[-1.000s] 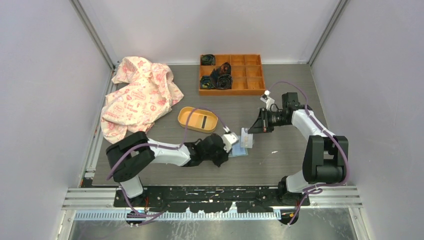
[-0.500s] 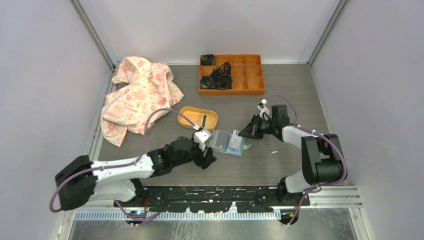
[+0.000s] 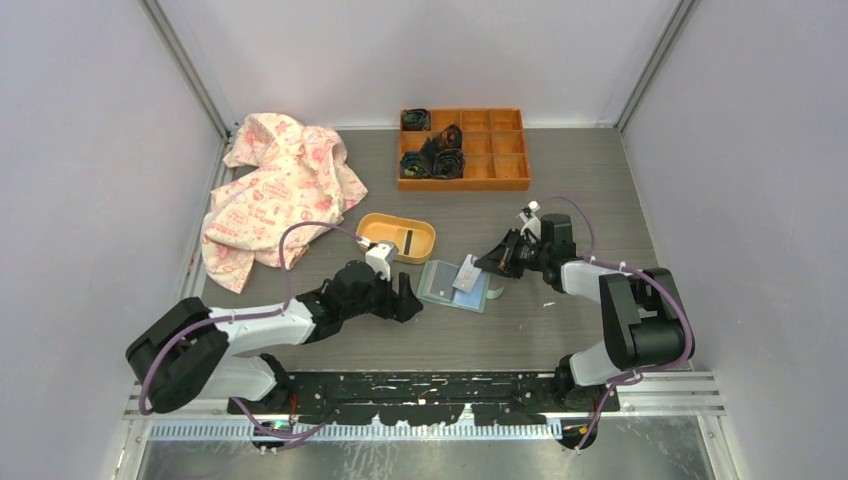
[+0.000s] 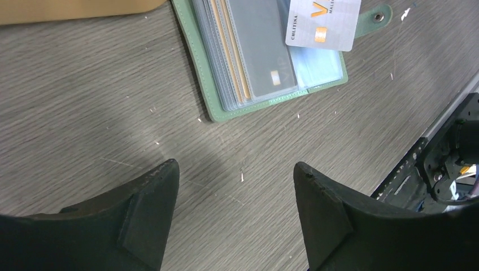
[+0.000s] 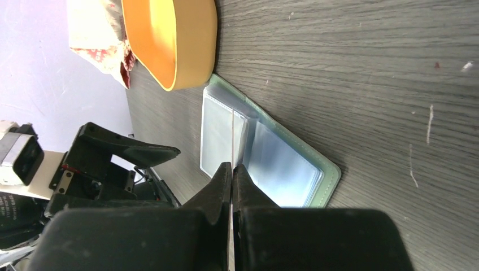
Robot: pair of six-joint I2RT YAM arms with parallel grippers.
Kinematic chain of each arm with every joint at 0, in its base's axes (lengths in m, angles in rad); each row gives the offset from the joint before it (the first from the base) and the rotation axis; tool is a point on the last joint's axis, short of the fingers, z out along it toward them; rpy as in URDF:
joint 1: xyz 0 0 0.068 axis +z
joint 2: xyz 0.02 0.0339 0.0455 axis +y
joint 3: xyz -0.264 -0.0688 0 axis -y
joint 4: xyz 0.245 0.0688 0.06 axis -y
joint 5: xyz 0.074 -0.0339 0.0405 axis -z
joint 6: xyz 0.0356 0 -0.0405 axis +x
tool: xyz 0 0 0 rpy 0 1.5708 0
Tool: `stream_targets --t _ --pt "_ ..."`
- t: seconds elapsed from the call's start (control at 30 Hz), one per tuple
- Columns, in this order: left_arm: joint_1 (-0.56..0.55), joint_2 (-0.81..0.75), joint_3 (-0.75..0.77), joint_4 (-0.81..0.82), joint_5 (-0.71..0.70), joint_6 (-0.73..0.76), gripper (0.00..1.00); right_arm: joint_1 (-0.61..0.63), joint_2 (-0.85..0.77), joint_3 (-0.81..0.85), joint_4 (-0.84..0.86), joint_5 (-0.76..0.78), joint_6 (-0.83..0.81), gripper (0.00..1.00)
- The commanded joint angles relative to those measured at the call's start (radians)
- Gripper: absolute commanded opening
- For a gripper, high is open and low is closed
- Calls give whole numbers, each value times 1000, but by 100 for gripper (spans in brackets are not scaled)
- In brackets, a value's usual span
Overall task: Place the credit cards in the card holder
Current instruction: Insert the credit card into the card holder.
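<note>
Lying open and flat on the table (image 3: 560, 330), the card holder (image 3: 438, 282) sits mid-table, just beside the yellow dish (image 3: 396, 237), clear sleeves facing up. Orange edges and a grey card show in its left stack. A whitish credit card (image 4: 323, 22) hangs over its right page, near the snap tab, clamped by one end in the right gripper (image 5: 232, 169). In the right wrist view the card is edge-on, a thin line running along the holder's fold, with its free end toward the middle sleeves. The right arm is therefore the nearer one, and inserting the card probably depends on lining that free edge up with a sleeve mouth. I cannot tell which way the mouths open. The left gripper (image 4: 234, 172) is spread wide and empty, near the holder's left edge but not touching it, placed well to steady it.
</note>
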Motion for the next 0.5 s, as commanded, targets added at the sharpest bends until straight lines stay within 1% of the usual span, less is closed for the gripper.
stream_targets --t 0.0,0.13,0.27,0.47 --pt "9 64 66 95 15 -83 73 0 -9 -4 51 9 16 1" --pt "9 103 97 49 -41 -96 69 -6 -17 3 7 11 -1 1" --pt "10 142 153 -21 -84 -72 68 -15 -17 7 -26 12 -15 1" --pt "9 227 243 -88 -99 -43 68 -16 -25 8 -32 3 -16 1"
